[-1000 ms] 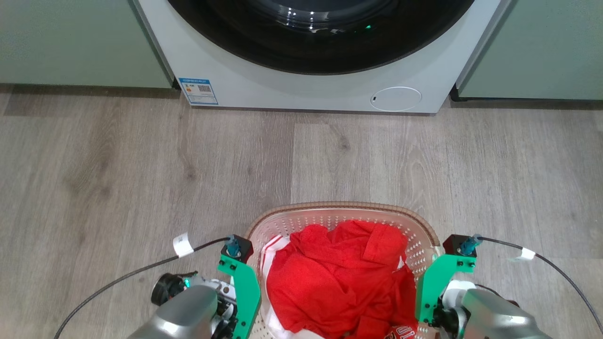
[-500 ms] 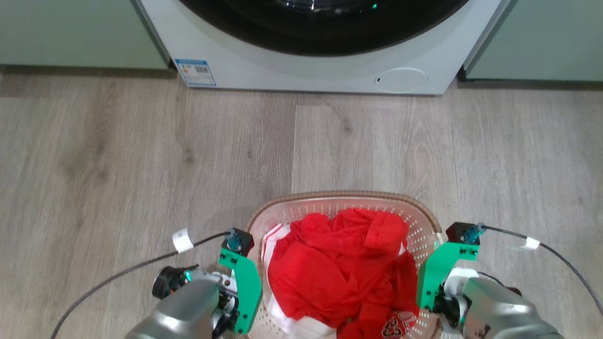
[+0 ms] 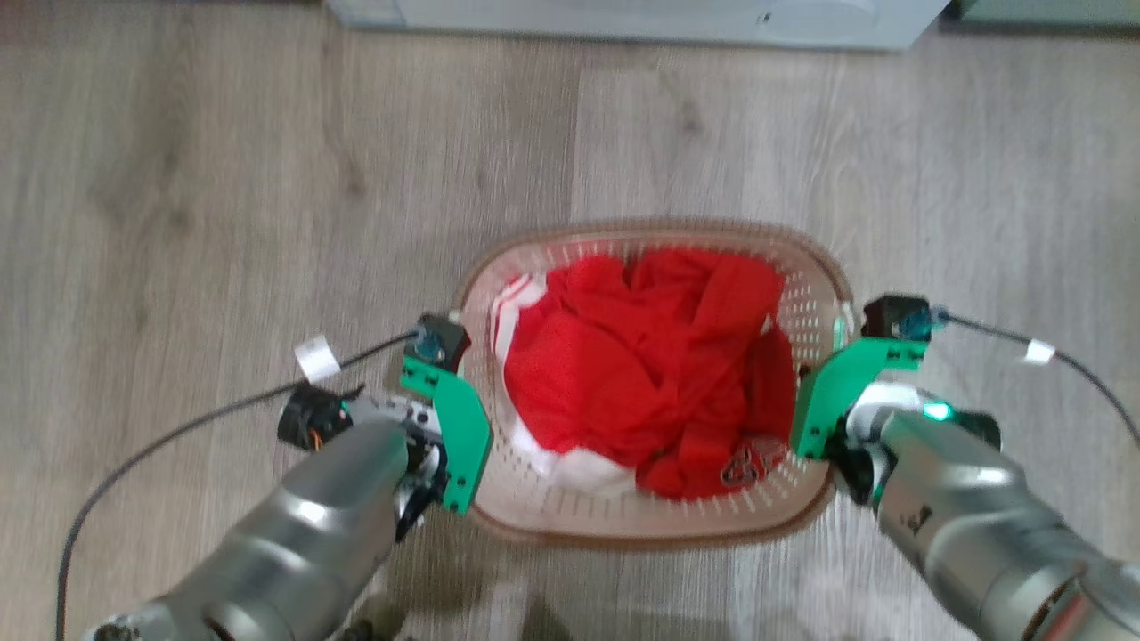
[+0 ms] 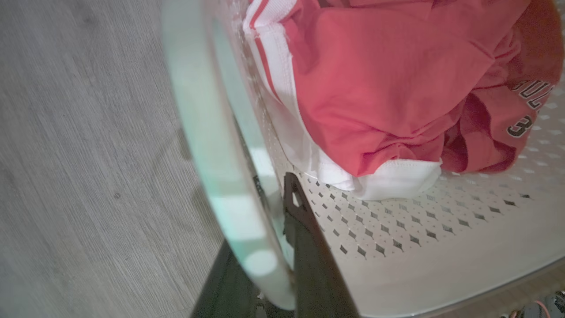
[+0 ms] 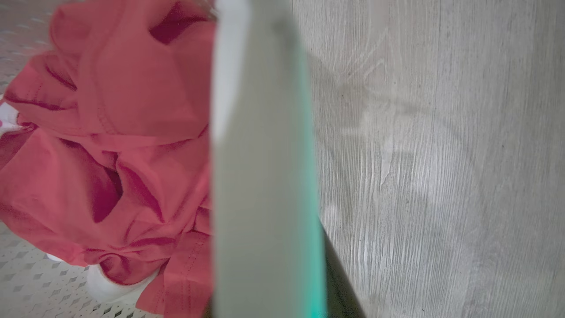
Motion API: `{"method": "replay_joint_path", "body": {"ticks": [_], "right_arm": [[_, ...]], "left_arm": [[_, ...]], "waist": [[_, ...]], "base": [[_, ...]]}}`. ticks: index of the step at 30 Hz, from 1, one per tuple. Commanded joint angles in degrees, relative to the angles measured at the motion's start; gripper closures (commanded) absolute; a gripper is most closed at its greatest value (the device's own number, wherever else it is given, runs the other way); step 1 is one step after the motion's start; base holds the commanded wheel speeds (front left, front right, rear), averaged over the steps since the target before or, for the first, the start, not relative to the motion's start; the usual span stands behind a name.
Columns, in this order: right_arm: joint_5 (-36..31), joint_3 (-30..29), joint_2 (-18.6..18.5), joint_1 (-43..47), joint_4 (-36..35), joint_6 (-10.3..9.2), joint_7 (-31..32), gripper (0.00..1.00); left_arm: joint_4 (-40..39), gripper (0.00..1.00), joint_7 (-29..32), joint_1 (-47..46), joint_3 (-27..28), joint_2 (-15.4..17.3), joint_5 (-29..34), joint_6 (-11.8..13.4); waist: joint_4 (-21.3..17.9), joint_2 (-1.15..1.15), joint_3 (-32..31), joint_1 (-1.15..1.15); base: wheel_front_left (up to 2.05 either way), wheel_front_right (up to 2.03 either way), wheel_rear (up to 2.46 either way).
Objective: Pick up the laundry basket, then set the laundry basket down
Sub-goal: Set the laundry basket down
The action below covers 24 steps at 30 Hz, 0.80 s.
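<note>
The laundry basket [image 3: 650,525], cream perforated plastic with a brown rim, sits mid-frame in the head view and holds red and white clothes [image 3: 641,374]. My left gripper [image 3: 465,450] is shut on its left rim. In the left wrist view, one dark finger [image 4: 304,234] is inside the wall, the other is under the pale rim [image 4: 207,132]. My right gripper [image 3: 815,427] grips the right rim. The right wrist view has that rim [image 5: 260,176] running up the middle, with a dark finger [image 5: 340,282] outside it. Shadows on the floor lie apart from the basket.
The white washer base [image 3: 623,18] runs along the top edge of the head view. Grey wood-look floor [image 3: 223,178] surrounds the basket. Black cables with white tags trail from both wrists, left [image 3: 316,361] and right [image 3: 1038,352].
The head camera has tipped down, so the washer has slid up to the top edge. The basket now shows whole and slightly larger. Both grippers keep their hold on its rims.
</note>
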Motion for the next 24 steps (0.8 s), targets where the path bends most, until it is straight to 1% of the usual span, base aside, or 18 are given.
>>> {"method": "replay_joint_path", "body": {"ticks": [1,8,14,20,24], "right_arm": [[-0.2,0.5,1.8,-2.8,-1.4,0.85,-1.6,1.00],[-0.7,0.3,1.8,-8.4,-0.6,0.85,-2.7,1.00],[-1.9,-1.0,1.8,-10.4,-0.5,0.85,-3.2,1.00],[-4.0,-4.4,1.6,-10.3,-0.5,0.85,-3.0,1.00],[-5.9,-6.5,1.6,-10.2,-0.5,0.85,-3.1,1.00]], "left_arm": [[-1.6,1.00,-0.9,-1.5,0.1,-0.7,0.9,-0.7],[-1.9,1.00,-2.9,-7.4,0.5,-0.7,0.6,-0.4],[-1.4,1.00,-4.7,-11.2,0.4,-0.7,0.4,0.2],[-1.1,1.00,-6.2,-13.6,-0.2,-0.7,0.7,0.1],[-0.8,1.00,-5.8,-14.0,-0.6,-0.7,0.5,0.0]], "waist": [[0.9,0.00,4.6,-0.01],[1.4,0.00,11.9,-0.01],[0.9,0.00,16.5,-0.01],[0.6,0.00,19.2,-0.01],[0.6,0.00,20.2,-0.01]], "base": [[0.00,0.00,0.00],[0.00,0.00,0.00],[0.00,0.00,0.00],[0.00,0.00,0.00],[0.00,0.00,0.00]]}}
